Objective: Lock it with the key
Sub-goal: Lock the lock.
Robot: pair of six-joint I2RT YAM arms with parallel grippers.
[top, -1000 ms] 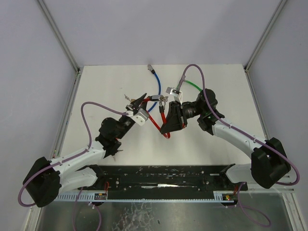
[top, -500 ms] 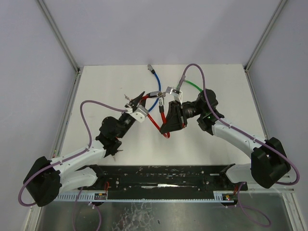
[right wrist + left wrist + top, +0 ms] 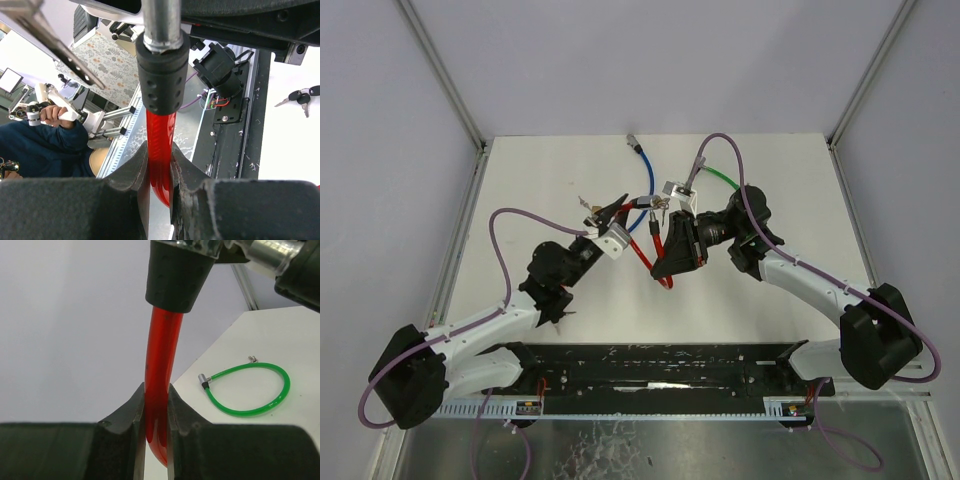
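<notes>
Red cable lock (image 3: 159,365) hangs above the tabletop (image 3: 790,200), grasped by both arms; left gripper (image 3: 156,412) is clenched on it below a black end cap (image 3: 177,275); right gripper (image 3: 160,167) is clenched on it too; the right wrist view shows keys (image 3: 298,96) lying flat; the left wrist view shows a green cable lock's (image 3: 250,390) whole loop.
</notes>
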